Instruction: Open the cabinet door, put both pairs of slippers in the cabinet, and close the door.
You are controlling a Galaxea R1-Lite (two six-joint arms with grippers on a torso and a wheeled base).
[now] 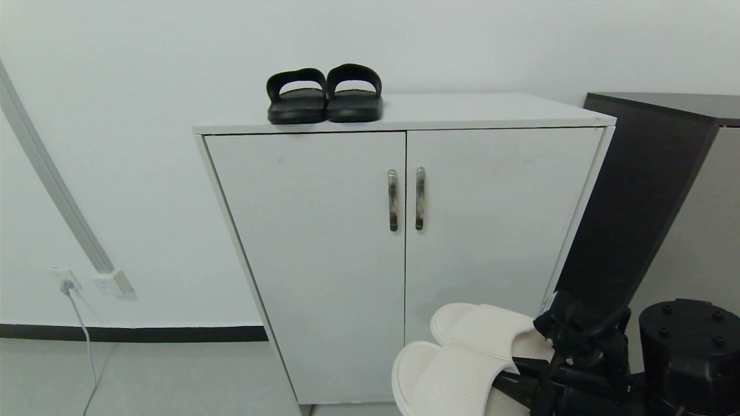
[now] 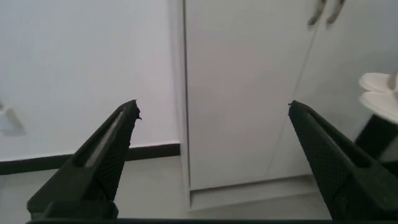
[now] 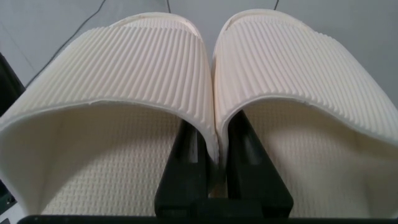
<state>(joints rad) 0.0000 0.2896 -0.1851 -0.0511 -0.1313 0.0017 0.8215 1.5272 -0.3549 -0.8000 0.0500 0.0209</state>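
Observation:
A white two-door cabinet [image 1: 324,260] stands against the wall with both doors shut, its two metal handles [image 1: 393,200] side by side at the middle. A pair of black slippers [image 1: 324,95] sits on its top at the left. My right gripper [image 3: 214,158] is shut on the pair of white ribbed slippers [image 1: 462,358], pinching their inner straps together, low in front of the right door. My left gripper [image 2: 211,155] is open and holds nothing, back from the cabinet, pointing toward its left bottom part [image 2: 186,186].
A dark cabinet [image 1: 647,190] stands right of the white one. A wall socket with a cable [image 1: 68,286] and a slanted conduit [image 1: 52,179] are on the wall at the left. Bare grey floor [image 1: 144,375] lies left of the cabinet.

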